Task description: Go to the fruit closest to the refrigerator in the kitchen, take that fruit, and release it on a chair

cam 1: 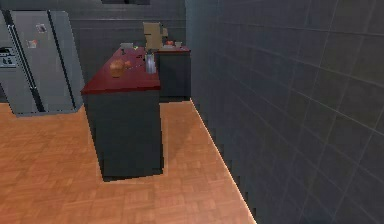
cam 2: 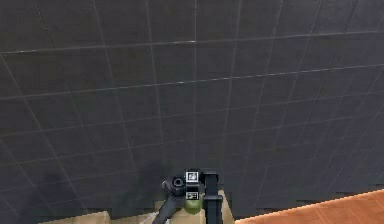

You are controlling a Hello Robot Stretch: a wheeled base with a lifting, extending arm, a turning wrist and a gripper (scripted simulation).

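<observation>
Fruit (cam 2: 190, 204): small, round, yellow-green blob. It hangs at the jaws, clear of the floor, low in the arm side view just right of the middle, with dark tiled wall behind.

Refrigerator (cam 1: 40, 60): grey, tall, upright, two doors shut, standing on the wood floor at the forward view's left.

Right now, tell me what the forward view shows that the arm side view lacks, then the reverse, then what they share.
Forward view: a refrigerator at the left, a dark island with a red top carrying a small orange-brown thing, and a farther counter with a box. Arm side view: the gripper, low in the picture, holding a small green thing. Both: a dark grey tiled wall and wooden floor.
</observation>
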